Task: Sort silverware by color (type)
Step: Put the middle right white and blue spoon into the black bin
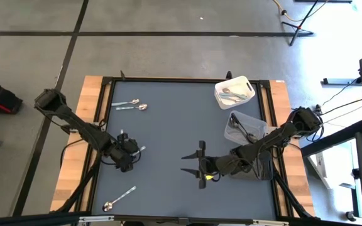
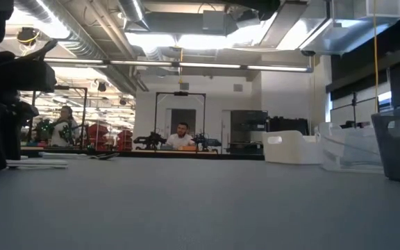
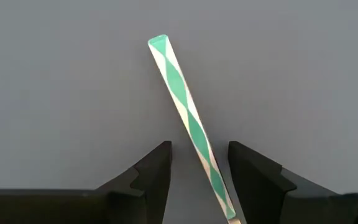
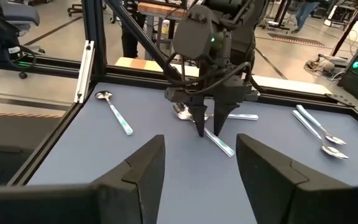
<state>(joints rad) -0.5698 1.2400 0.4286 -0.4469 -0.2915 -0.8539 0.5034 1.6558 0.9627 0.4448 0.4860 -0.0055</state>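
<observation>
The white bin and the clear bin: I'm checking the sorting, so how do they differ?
The white bin is opaque and sits at the mat's back right corner; the clear bin is see-through and sits nearer the front, beside the right arm. The white bin holds shiny cutlery; the clear bin holds darker pieces. Both are small, open-topped and rectangular.

A dark grey table [image 1: 168, 119] carries a white bin [image 1: 234, 91] at one o'clock, a clear bin [image 1: 247, 125] at three, two spoons [image 1: 129, 105] at ten, one spoon [image 1: 119, 198] at seven.
</observation>
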